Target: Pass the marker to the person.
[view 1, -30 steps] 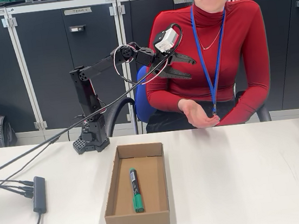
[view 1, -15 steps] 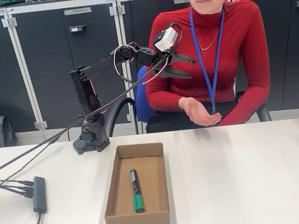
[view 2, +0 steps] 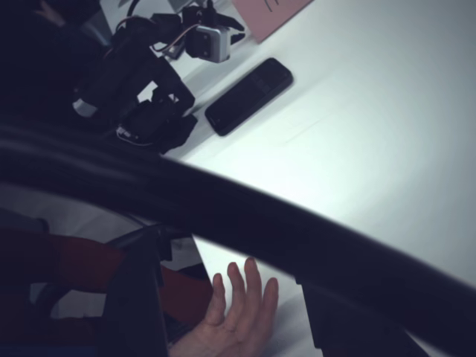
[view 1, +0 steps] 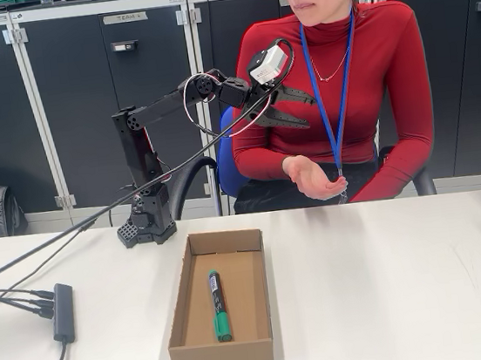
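Since the earlier frames the person (view 1: 335, 89) has leaned and turned the head toward the left of the fixed view, and the upturned hand (view 1: 313, 177) has shifted slightly left along the far table edge; the arm, box and marker sit where they were. The open cardboard box (view 1: 180, 319) rests on the white table (view 1: 395, 293) in front of the arm's base, and the marker (view 1: 217, 305) lies flat on its floor, lengthwise, green cap toward the near wall, touching neither side wall. The gripper (view 1: 298, 108) hangs in the air well above the table, up in front of the person's red sleeve, its two fingers spread apart with nothing between them. In the wrist view the palm (view 2: 236, 312) shows open, fingers up, below a dark blurred band that crosses the picture, and a black phone (view 2: 248, 95) lies on the table beside another black arm assembly. A dark cable hub (view 1: 63, 312) sits at the table's left edge in the fixed view.
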`<state>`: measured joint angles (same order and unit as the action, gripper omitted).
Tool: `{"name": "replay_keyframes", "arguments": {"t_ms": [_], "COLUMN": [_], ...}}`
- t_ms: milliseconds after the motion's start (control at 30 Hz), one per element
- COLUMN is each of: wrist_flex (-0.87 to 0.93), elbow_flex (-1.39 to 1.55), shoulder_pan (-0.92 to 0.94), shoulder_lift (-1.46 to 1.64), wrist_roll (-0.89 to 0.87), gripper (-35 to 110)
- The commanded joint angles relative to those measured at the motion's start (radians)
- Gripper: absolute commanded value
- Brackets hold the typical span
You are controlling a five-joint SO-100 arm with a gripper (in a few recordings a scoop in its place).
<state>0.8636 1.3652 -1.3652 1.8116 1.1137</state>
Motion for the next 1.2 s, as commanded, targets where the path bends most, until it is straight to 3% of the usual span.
{"name": "replay_keyframes", "arguments": {"t_ms": [0, 1167], "wrist_flex": [-0.029, -0.075], "elbow_flex": [-0.006, 0.064], "shoulder_pan": [0.003, 0.008], "shoulder_lift": [0.058, 0.112], "wrist_roll": [-0.005, -0.006], "gripper": [33, 33]}}
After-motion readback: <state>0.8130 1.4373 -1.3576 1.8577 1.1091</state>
